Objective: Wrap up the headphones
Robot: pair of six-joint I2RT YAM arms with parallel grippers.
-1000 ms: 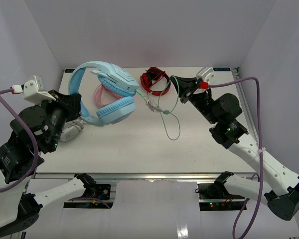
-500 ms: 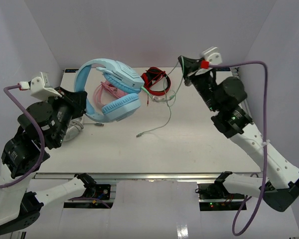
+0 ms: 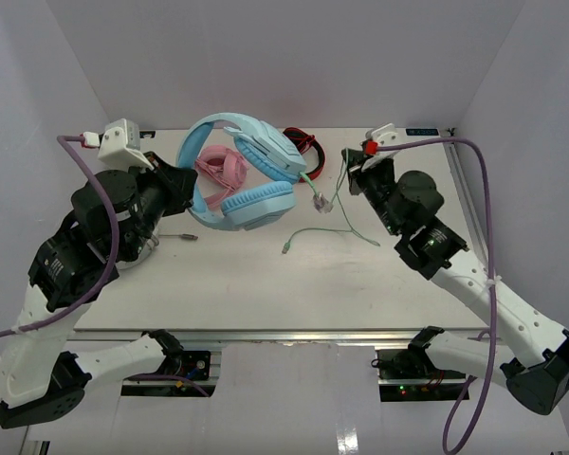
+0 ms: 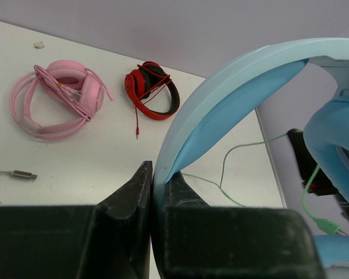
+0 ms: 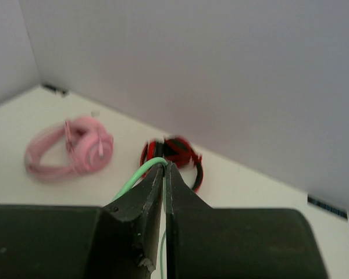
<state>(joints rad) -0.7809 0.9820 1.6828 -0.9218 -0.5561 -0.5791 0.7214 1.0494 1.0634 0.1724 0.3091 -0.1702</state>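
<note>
The light blue headphones [image 3: 256, 180] hang above the back of the table, ear cups [image 4: 334, 145] to the right. My left gripper [image 3: 192, 187] is shut on the wide blue headband [image 4: 221, 110], which runs out from between its jaws [image 4: 157, 170]. The thin pale green cable [image 3: 339, 204] leaves the cups and trails right in loose loops; its plug [image 3: 286, 249] lies on the table. My right gripper [image 3: 349, 171] is shut on that cable [image 5: 136, 177], which curls over its fingertips [image 5: 164, 165].
A pink headset [image 3: 223, 169] with its cable wound on lies behind the blue one, also in the left wrist view [image 4: 58, 99]. A red and black headset [image 3: 305, 150] sits at the back. A grey-white headset [image 3: 142, 248] is partly under my left arm, its plug [image 3: 187, 237] beside it.
My left arm carried the blue headphones rightward, over the pink headset. My right gripper rose to the back, then came down and left with the cable, whose loops and plug shifted.
</note>
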